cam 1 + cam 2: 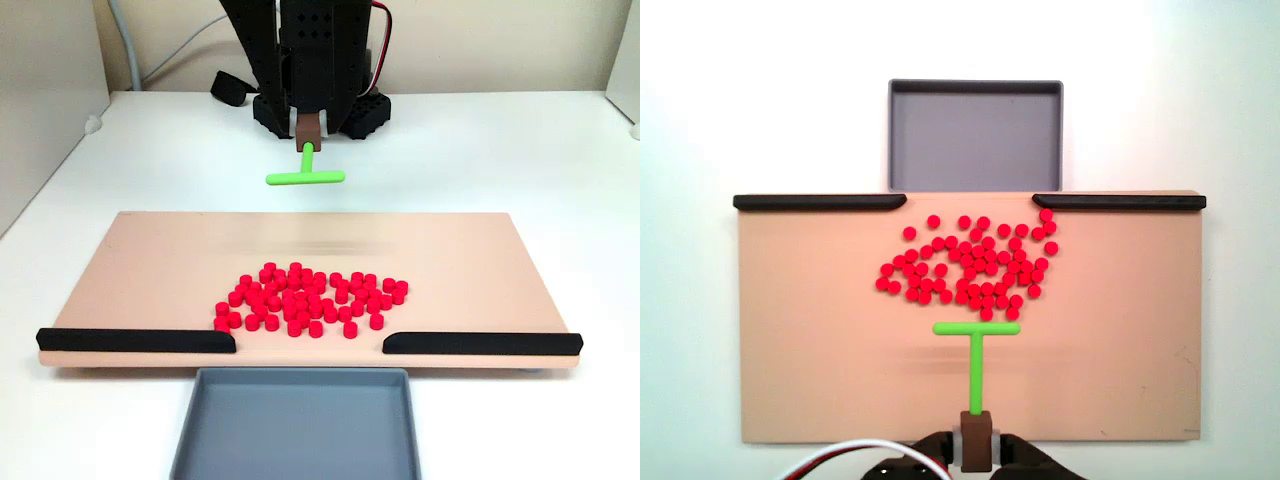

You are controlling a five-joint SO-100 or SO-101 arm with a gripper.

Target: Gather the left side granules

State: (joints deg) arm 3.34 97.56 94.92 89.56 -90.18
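Observation:
Dozens of tiny red granules (310,300) (975,265) lie in a loose cluster on the middle of a tan board (150,270) (810,350), spread a little wider than the gap between the rails. My gripper (308,128) (975,445) is shut on the brown handle of a green T-bar (305,177) (977,360). The T-bar hangs raised above the board and casts a faint shadow on it. From above, its crossbar sits just on the arm's side of the cluster, apart from the granules.
Two black rails (135,340) (480,343) line the board's edge away from the arm, with a gap between them. A grey tray (295,420) (975,140) sits just past that gap. A white table lies all around, with cables behind the arm base.

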